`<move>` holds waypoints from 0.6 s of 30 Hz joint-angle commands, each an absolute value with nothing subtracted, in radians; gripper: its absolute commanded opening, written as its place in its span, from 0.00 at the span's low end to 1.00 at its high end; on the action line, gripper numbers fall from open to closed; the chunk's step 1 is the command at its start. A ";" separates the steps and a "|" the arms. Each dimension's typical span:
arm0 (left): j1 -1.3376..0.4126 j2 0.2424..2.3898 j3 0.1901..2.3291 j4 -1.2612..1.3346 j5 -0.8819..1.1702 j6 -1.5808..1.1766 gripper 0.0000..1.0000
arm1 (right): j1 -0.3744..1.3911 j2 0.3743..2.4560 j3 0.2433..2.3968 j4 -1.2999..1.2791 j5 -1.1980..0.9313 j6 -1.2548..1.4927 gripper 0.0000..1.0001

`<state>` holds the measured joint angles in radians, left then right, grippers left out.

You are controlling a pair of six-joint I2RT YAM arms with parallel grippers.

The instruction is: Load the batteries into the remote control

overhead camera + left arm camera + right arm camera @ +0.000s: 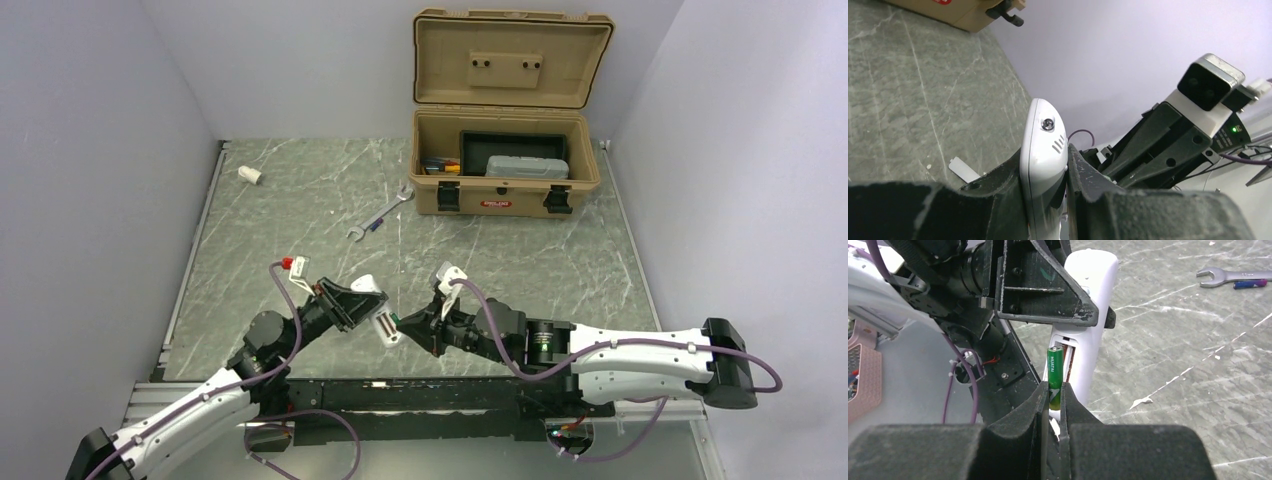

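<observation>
The left gripper (1045, 200) is clamped on the remote (1043, 145), which sticks out beyond its jaws. The right gripper (1054, 396) pinches one battery (1055, 365) by its near end. Most of the battery stands clear of those jaws, just beside the remote's open bay (1068, 360). Likely risks: a push could tilt the remote in its grip. The battery could pivot between the narrow pads. It could go in skewed or wrong end first and jam.

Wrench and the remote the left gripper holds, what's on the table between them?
Only a small blue-and-pink stick beside the wrench; from there to the remote control the tabletop is bare, per the right wrist view.
</observation>
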<state>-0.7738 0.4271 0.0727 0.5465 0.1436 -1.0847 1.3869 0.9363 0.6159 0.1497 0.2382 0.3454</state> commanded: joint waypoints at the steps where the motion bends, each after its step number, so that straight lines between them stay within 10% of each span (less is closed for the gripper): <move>1: -0.771 0.401 0.052 0.713 0.184 -1.007 0.00 | 1.402 0.915 0.622 0.214 0.293 0.374 0.00; 18: -0.771 0.296 0.129 0.220 -0.052 -1.160 0.00 | 1.405 1.109 0.664 0.281 0.352 0.371 0.00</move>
